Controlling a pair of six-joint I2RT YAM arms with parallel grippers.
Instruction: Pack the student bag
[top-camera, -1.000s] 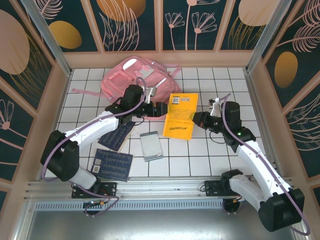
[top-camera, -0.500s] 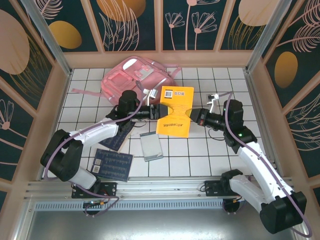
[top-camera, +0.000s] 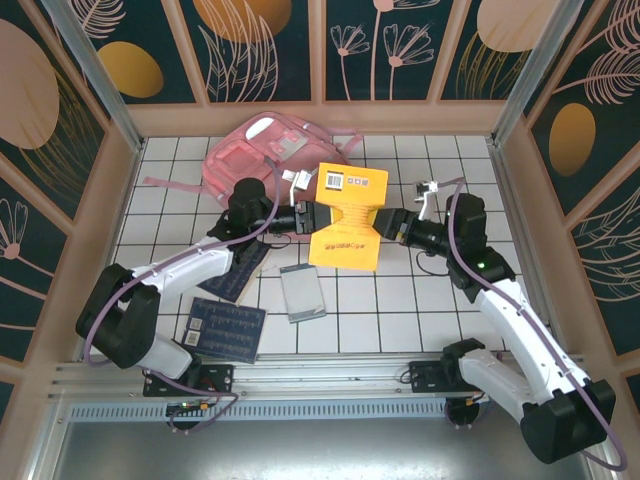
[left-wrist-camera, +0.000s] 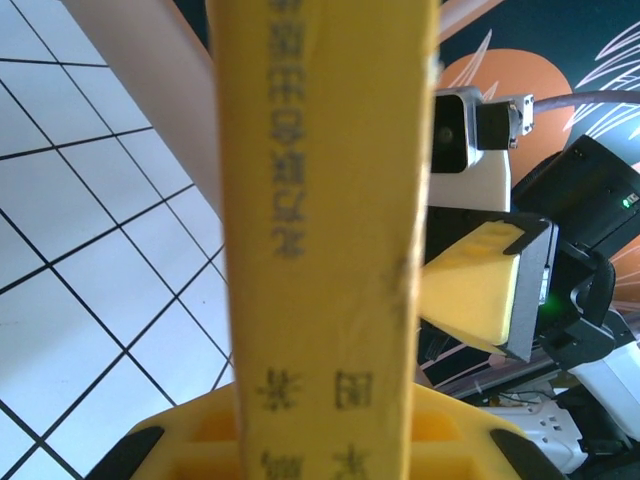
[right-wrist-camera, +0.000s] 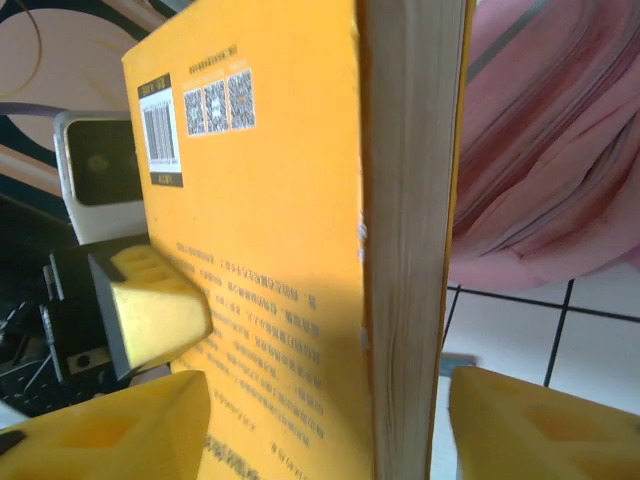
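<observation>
Nearest the arm bases, on the near side of the left jaws, lay two dark items, a near blue booklet (top-camera: 225, 328) and a far blue booklet (top-camera: 236, 268), plus one grey notebook (top-camera: 301, 291). Between the two sets of jaws hung one yellow book (top-camera: 345, 215). The left jaws were clenched on its spine and the right jaws stood open around its page edge. Just beyond the left jaws lay the one student bag (top-camera: 262, 155), pink, on the white tiled surface (top-camera: 420, 310). Dark floral wall panels (top-camera: 270, 50) enclosed it.

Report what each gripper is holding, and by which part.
Only the left gripper holds the yellow book, lifted off the table. The left gripper clamps its spine edge, and the right gripper is open at the opposite page edge.
</observation>
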